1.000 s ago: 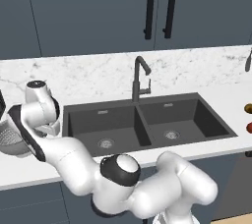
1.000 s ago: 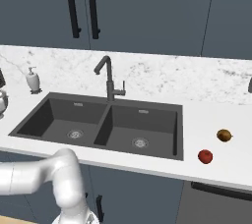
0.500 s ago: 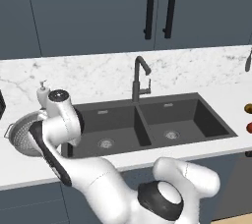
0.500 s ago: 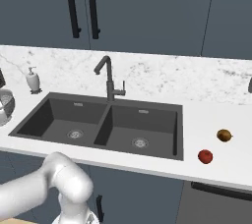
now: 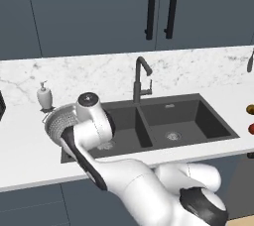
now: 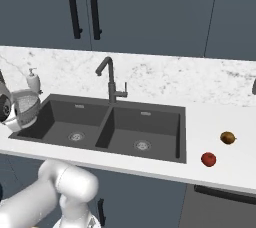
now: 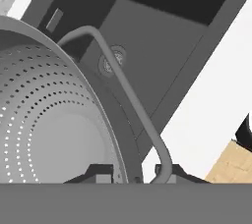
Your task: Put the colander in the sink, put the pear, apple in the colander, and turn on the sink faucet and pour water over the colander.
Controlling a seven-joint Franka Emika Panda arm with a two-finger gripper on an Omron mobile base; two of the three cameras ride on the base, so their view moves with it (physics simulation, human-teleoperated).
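Note:
The colander (image 5: 60,122) is a perforated silver bowl, held tilted above the counter at the left edge of the sink (image 5: 191,117). My gripper (image 7: 133,174) is shut on its rim beside a wire handle, one fingertip inside the bowl and one outside. In the hand view, the colander (image 7: 49,120) covers the left side and the left basin of the sink (image 7: 162,36), with its drain, lies beyond. The colander (image 6: 22,107) also hangs at the far left of the sink (image 6: 150,127). The faucet (image 5: 140,79) stands behind the divider. The pear (image 6: 227,137) and apple (image 6: 208,159) lie on the right counter.
A white soap dispenser (image 5: 44,96) stands on the counter just behind the colander. Dark cabinets with long handles hang above the marble backsplash. The counter's front edge runs close below the sink.
The arm has swung to the right with the colander, bringing it from the far left counter to the left edge of the sink. The fruit has stayed put.

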